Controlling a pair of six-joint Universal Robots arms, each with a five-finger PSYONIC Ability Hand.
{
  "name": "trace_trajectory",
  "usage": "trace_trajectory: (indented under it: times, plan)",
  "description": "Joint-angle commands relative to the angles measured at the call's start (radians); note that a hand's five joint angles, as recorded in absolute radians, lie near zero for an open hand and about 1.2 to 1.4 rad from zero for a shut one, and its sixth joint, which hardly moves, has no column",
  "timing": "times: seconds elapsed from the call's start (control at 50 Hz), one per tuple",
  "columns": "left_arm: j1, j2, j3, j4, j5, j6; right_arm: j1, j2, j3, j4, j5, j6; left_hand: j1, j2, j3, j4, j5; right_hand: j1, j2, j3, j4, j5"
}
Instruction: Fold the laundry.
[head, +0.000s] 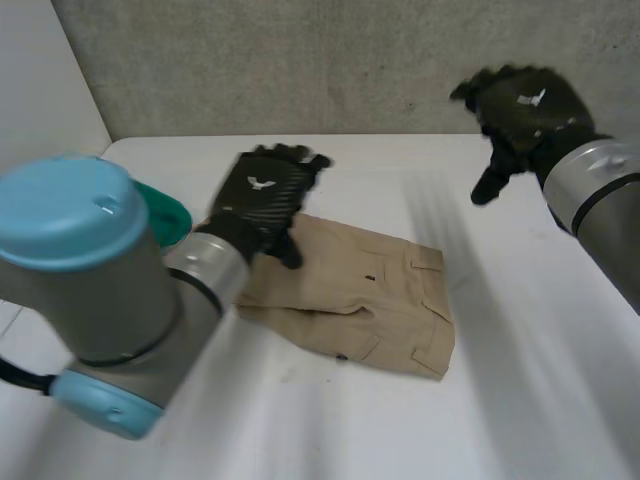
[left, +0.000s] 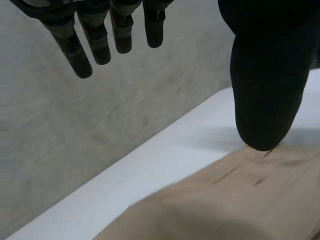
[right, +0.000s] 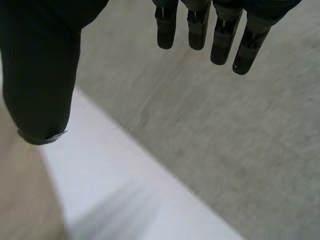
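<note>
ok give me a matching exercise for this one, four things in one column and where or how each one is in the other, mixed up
1 left hand
2 right hand
3 tan shorts
4 teal thing

a lies flat on the white table
b over one end of the shorts, fingers straight
c partly hidden behind the left arm
d raised off to the side, clear of the shorts

Pairs: 1-b, 2-d, 3-a, 4-c
</note>
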Motion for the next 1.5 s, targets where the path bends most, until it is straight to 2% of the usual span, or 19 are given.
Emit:
trace_trajectory:
  times: [0.02, 0.12, 0.26, 0.4, 0.42, 0.5, 0.56, 0.6, 0.66, 0.78, 0.9, 1.02, 1.14, 1.3, 1.42, 1.44, 1.46, 1.48, 1.5]
  plan:
    - [0.121, 0.071, -0.093, -0.058, 0.006, 0.029, 0.026, 0.078, -0.04, 0.281, 0.0, -0.178, 0.017, 0.003, -0.004, 0.004, -0.16, -0.023, -0.047, -0.04, -0.061, -0.059]
    - [0.218, -0.032, -0.092, -0.052, 0.044, 0.194, 0.039, 0.101, 0.041, 0.268, -0.003, -0.062, 0.029, 0.014, 0.007, 0.016, -0.148, -0.023, -0.047, -0.04, -0.061, -0.059]
    - [0.23, -0.198, -0.044, -0.052, 0.095, 0.364, 0.036, 0.183, 0.178, 0.099, -0.008, 0.121, 0.07, 0.055, 0.048, 0.057, -0.107, -0.023, -0.047, -0.04, -0.061, -0.059]
    - [0.227, -0.29, 0.028, -0.046, 0.09, 0.371, 0.042, 0.294, 0.201, 0.002, -0.013, 0.139, 0.471, 0.457, 0.45, 0.459, 0.295, 0.017, -0.007, -0.001, -0.022, -0.019]
    - [0.224, -0.302, 0.043, -0.044, 0.09, 0.369, 0.042, 0.305, 0.199, 0.002, -0.013, 0.141, 0.652, 0.638, 0.631, 0.639, 0.475, 0.034, 0.011, 0.017, -0.004, -0.002]
    - [0.206, -0.308, 0.065, -0.044, 0.09, 0.371, 0.043, 0.334, 0.178, 0.002, -0.013, 0.141, 0.944, 0.93, 0.923, 0.931, 0.767, 0.228, 0.204, 0.21, 0.189, 0.192]
    - [0.183, -0.307, 0.068, -0.044, 0.089, 0.371, 0.043, 0.325, 0.172, 0.001, -0.009, 0.142, 1.208, 1.193, 1.186, 1.195, 1.031, 0.843, 0.819, 0.825, 0.804, 0.807]
    - [0.171, -0.296, 0.066, -0.044, 0.087, 0.371, 0.039, 0.308, 0.172, -0.007, -0.009, 0.144, 1.209, 1.194, 1.187, 1.196, 1.032, 1.197, 1.174, 1.18, 1.159, 1.161]
    - [0.146, -0.247, 0.056, -0.044, 0.066, 0.369, 0.039, 0.271, 0.172, -0.007, -0.008, 0.135, 1.209, 1.194, 1.187, 1.196, 1.032, 1.199, 1.175, 1.181, 1.16, 1.163]
    - [0.125, -0.02, 0.01, -0.044, 0.021, 0.357, 0.034, 0.057, 0.146, 0.005, -0.034, 0.112, 1.209, 1.194, 1.187, 1.196, 1.032, 1.199, 1.175, 1.181, 1.16, 1.163]
    - [0.12, 0.265, 0.006, -0.041, 0.026, 0.271, 0.028, -0.121, 0.057, 0.068, -0.104, 0.073, 1.209, 1.194, 1.187, 1.196, 1.032, 1.199, 1.175, 1.181, 1.16, 1.163]
    - [0.12, 0.388, 0.032, -0.043, 0.034, 0.2, 0.03, -0.152, -0.061, 0.177, -0.128, 0.07, 1.209, 1.194, 1.187, 1.196, 1.032, 1.199, 1.175, 1.181, 1.16, 1.163]
    - [0.12, 0.283, 0.049, -0.037, 0.046, 0.197, 0.033, -0.073, -0.113, 0.219, -0.129, 0.069, 1.209, 1.194, 1.187, 1.196, 1.032, 1.199, 1.175, 1.181, 1.16, 1.163]
    - [0.144, -0.076, 0.183, 0.011, 0.031, 0.211, 0.049, 0.189, -0.212, 0.213, -0.088, 0.075, 1.209, 1.194, 1.187, 1.196, 1.032, 1.199, 1.175, 1.181, 1.16, 1.163]
    - [0.177, -0.316, 0.319, 0.152, 0.012, 0.263, 0.057, 0.352, -0.288, 0.134, 0.003, 0.095, 1.136, 1.122, 1.115, 1.123, 0.959, 1.191, 1.168, 1.174, 1.153, 1.155]
    - [0.178, -0.336, 0.332, 0.17, 0.008, 0.268, 0.065, 0.39, -0.3, 0.104, 0.033, 0.098, 1.011, 0.996, 0.989, 0.998, 0.834, 0.54, 0.516, 0.523, 0.502, 0.504]
    - [0.178, -0.353, 0.341, 0.187, 0.001, 0.272, 0.068, 0.401, -0.307, 0.093, 0.049, 0.098, 0.809, 0.794, 0.787, 0.796, 0.632, 0.287, 0.263, 0.269, 0.248, 0.251]
    - [0.172, -0.365, 0.345, 0.212, -0.009, 0.275, 0.069, 0.417, -0.32, 0.081, 0.075, 0.101, 0.292, 0.278, 0.271, 0.279, 0.115, -0.023, -0.047, -0.04, -0.061, -0.059]
    - [0.172, -0.365, 0.342, 0.213, -0.011, 0.274, 0.069, 0.417, -0.321, 0.081, 0.075, 0.101, 0.148, 0.133, 0.126, 0.135, -0.029, -0.023, -0.047, -0.04, -0.061, -0.059]
